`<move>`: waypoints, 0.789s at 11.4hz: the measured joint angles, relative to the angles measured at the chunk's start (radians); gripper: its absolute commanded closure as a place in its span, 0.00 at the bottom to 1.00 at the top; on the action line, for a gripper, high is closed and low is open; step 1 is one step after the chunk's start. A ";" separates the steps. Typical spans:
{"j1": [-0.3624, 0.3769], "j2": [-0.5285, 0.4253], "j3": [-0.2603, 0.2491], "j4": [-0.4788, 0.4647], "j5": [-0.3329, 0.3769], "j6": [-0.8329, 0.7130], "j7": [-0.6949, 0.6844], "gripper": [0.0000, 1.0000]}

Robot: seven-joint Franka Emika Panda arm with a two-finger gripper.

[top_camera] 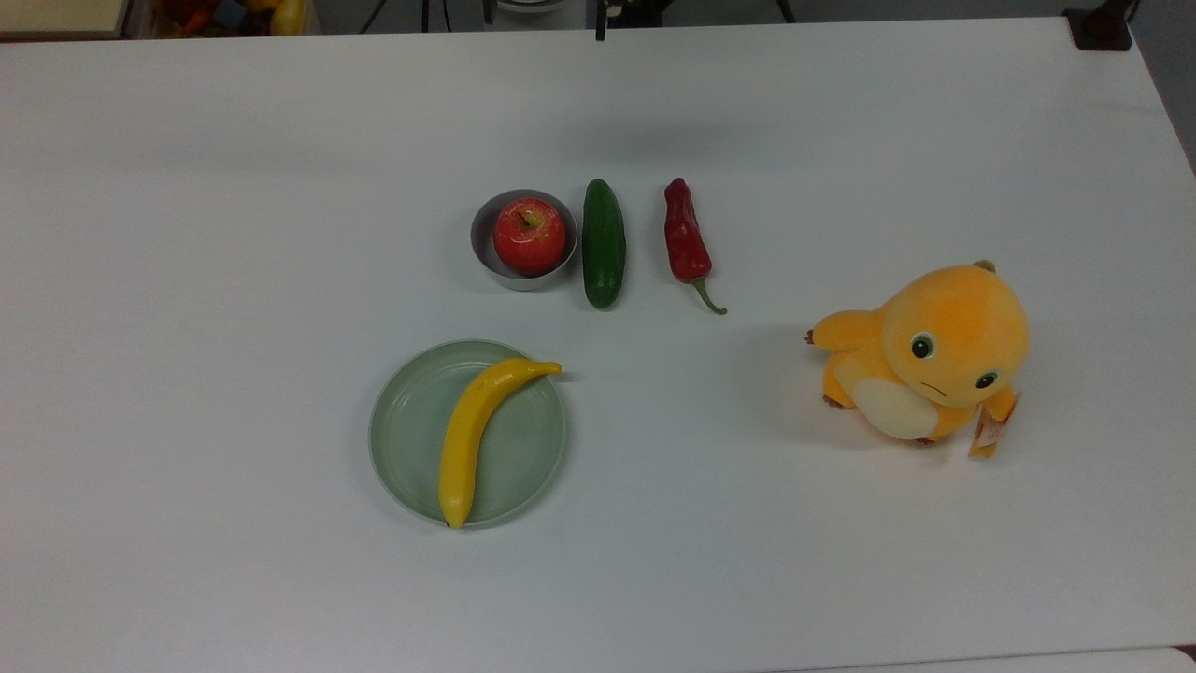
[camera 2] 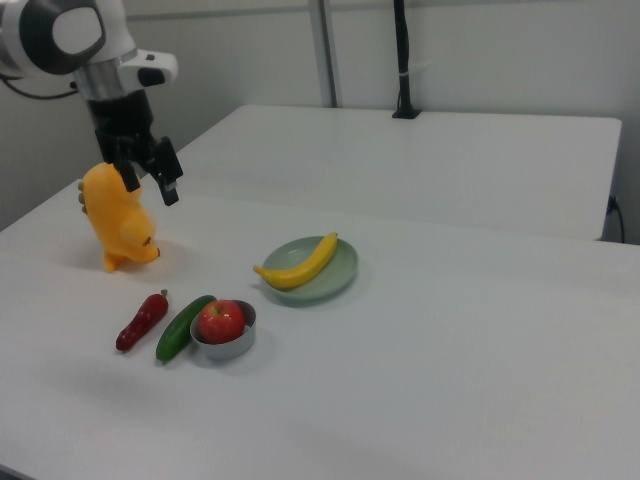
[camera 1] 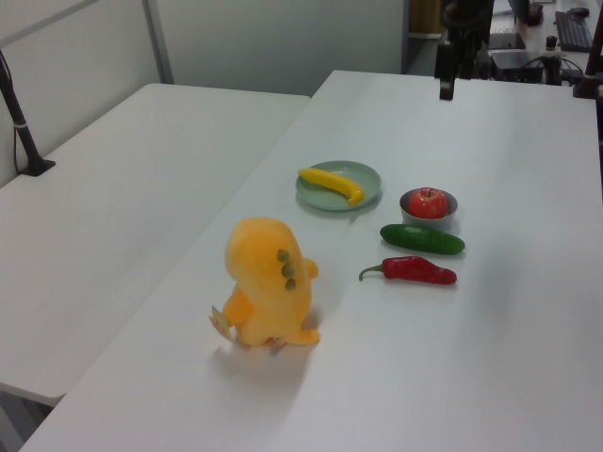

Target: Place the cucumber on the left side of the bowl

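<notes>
The dark green cucumber (top_camera: 604,243) lies flat on the table, close against the small grey bowl (top_camera: 479,234) on the top view's right. A red apple (top_camera: 530,235) fills the bowl. In the right view the cucumber (camera 2: 185,327) lies on the left of the bowl (camera 2: 226,348), with the apple (camera 2: 220,320) inside. In the left view the cucumber (camera 1: 422,239) lies just in front of the bowl (camera 1: 407,209). My gripper (camera 2: 148,182) hangs open and empty, high above the table and well away from the cucumber. It is also at the left view's top (camera 1: 446,77).
A red chili (top_camera: 687,241) lies beside the cucumber, away from the bowl. A pale green plate (top_camera: 411,421) holds a yellow banana (top_camera: 472,435). An orange plush toy (top_camera: 925,360) sits at the top view's right; in the right view the plush toy (camera 2: 115,225) is behind my gripper.
</notes>
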 measured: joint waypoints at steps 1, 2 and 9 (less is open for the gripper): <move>0.000 0.000 -0.034 0.017 0.022 -0.008 0.000 0.00; 0.000 0.000 -0.064 0.025 0.032 -0.011 -0.008 0.00; 0.006 0.005 -0.099 0.027 0.035 0.057 -0.330 0.00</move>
